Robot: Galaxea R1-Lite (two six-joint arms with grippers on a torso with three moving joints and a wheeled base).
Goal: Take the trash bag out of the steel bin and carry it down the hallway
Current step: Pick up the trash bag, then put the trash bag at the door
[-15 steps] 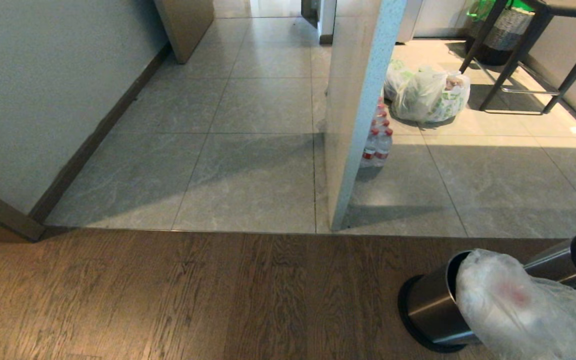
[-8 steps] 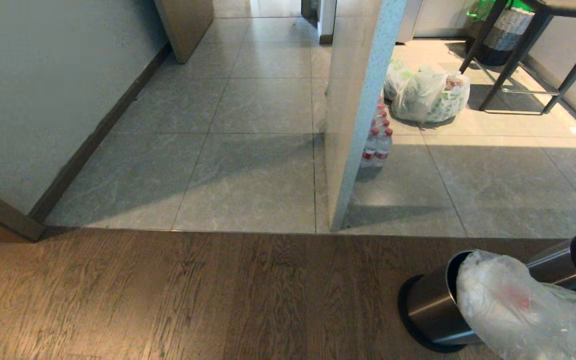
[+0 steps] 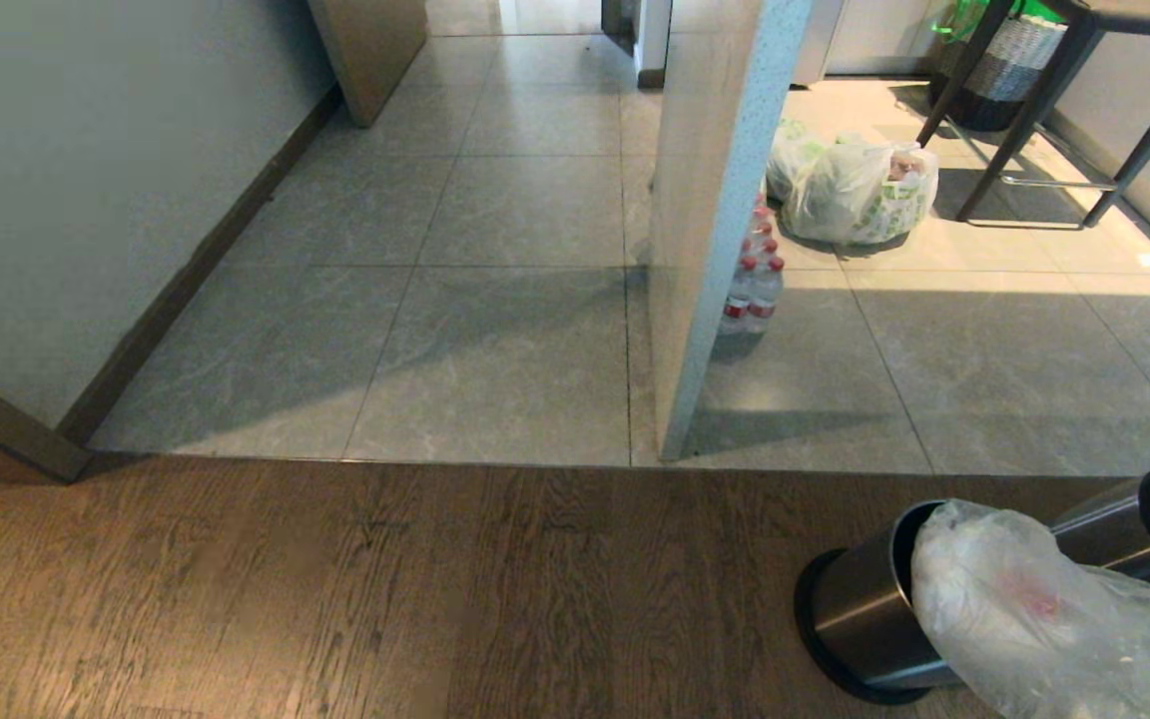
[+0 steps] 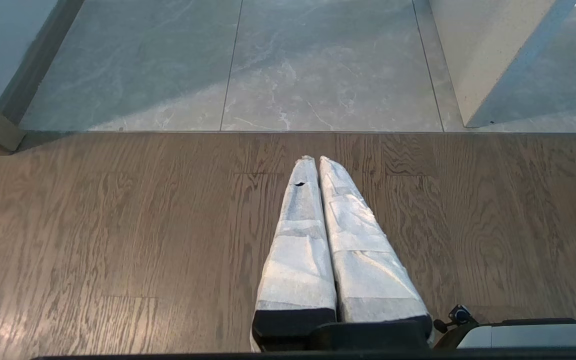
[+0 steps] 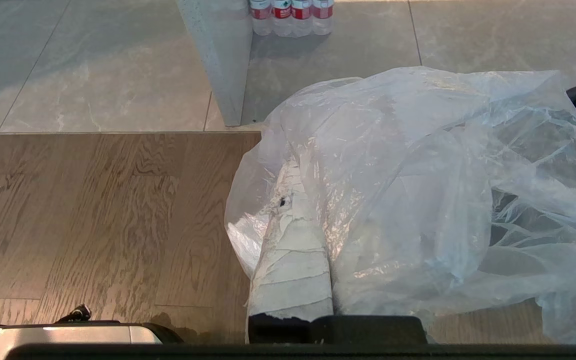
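The thin clear plastic trash bag (image 5: pixel 418 190) is gripped, apparently, by the right hand (image 5: pixel 313 200) beside the brushed-steel bin (image 3: pixel 860 609); the left hand (image 4: pixel 316 159) is held closed.

Wood plank floor (image 3: pixel 335 589) bearing the steel bin (image 3: pixel 860 619), grey tile floor (image 3: pixel 495 359) carrying bottled water pack (image 3: pixel 755 285), white printed bag (image 3: pixel 855 190)

A pack of clear plastic water bottles with red caps and labels (image 3: pixel 757 285) stands on the grey tiles against a pale speckled partition wall (image 3: pixel 710 220). Beyond it lies a full white plastic bag with green print (image 3: pixel 860 190), near a black metal-legged table (image 3: pixel 1084 110) and a woven basket with green liner (image 3: pixel 999 60).
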